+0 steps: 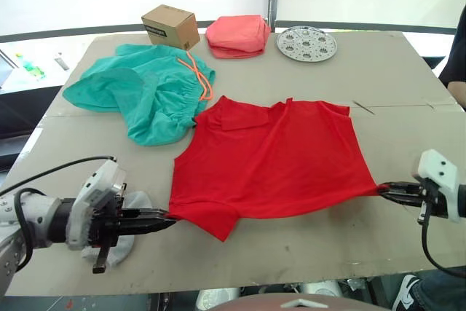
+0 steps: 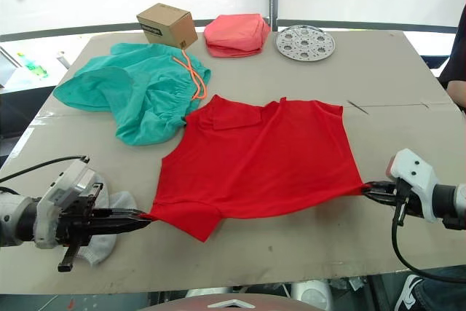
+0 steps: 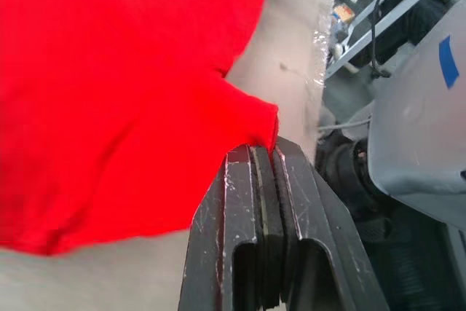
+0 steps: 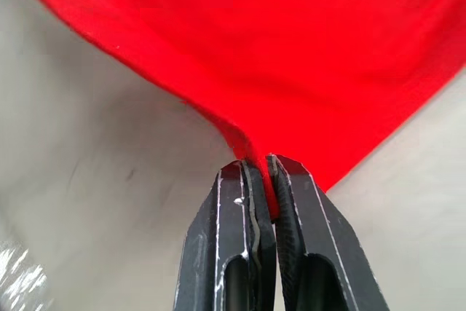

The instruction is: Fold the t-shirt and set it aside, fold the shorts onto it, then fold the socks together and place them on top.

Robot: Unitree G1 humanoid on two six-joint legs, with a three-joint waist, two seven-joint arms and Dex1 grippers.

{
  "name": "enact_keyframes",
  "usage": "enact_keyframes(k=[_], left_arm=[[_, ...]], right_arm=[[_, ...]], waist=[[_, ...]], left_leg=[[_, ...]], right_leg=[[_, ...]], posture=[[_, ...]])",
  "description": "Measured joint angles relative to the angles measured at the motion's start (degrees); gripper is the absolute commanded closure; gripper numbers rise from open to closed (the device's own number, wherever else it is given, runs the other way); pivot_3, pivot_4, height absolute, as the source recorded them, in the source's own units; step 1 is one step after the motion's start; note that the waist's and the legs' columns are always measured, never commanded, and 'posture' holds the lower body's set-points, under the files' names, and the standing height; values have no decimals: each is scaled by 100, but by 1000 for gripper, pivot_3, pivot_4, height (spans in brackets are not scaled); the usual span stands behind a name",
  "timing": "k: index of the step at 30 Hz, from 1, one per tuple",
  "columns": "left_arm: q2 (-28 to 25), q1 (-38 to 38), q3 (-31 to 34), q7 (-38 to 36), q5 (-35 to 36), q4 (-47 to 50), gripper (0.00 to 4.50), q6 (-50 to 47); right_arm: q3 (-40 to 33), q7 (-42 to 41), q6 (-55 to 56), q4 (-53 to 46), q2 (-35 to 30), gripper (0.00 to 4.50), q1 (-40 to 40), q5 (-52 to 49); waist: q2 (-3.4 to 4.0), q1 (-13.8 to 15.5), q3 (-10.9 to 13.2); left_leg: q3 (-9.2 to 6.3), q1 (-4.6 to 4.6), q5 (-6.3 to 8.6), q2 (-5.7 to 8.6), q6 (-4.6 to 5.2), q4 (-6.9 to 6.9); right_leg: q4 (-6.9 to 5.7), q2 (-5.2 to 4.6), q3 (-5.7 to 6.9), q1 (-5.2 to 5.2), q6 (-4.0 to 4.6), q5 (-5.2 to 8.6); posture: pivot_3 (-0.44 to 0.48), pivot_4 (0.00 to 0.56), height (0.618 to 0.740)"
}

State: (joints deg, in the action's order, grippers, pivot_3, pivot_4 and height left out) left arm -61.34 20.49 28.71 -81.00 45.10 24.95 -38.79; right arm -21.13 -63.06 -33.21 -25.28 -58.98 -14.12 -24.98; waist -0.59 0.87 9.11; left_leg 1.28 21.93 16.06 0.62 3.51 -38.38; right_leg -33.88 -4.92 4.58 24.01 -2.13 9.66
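Two pincers we see clamped on t-shirt (image 1: 273, 158) at frame centre: left pincer (image 1: 169, 218) grips lower-left corner, right pincer (image 1: 384, 191) lower-right; shorts (image 1: 142, 89) upper left on table (image 1: 393, 71).

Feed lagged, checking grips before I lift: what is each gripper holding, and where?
Both hold the t-shirt: the left gripper pinches its near left corner, and the right gripper pinches its near right corner.
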Motion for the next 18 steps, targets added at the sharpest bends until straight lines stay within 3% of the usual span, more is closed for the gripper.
enact_keyframes(k=[12, 18], left_arm=[[102, -260, -253, 228, -12, -44, 4500, -194], [-71, -86, -254, 3, -6, -208, 4500, -345]], right_arm=[[11, 115, 66, -42, 50, 4457, -338, 193], [10, 79, 88, 1, -32, 4457, -564, 346]], waist=[[-1, 10, 0], [0, 10, 1]], left_leg=[[-3, 0, 2, -2, -2, -3], [-3, 1, -1, -3, 3, -1]], right_leg=[[-3, -8, -14, 0, 9, 11], [-3, -5, -10, 1, 10, 11]], posture=[[0, 150, 740], [0, 150, 740]])
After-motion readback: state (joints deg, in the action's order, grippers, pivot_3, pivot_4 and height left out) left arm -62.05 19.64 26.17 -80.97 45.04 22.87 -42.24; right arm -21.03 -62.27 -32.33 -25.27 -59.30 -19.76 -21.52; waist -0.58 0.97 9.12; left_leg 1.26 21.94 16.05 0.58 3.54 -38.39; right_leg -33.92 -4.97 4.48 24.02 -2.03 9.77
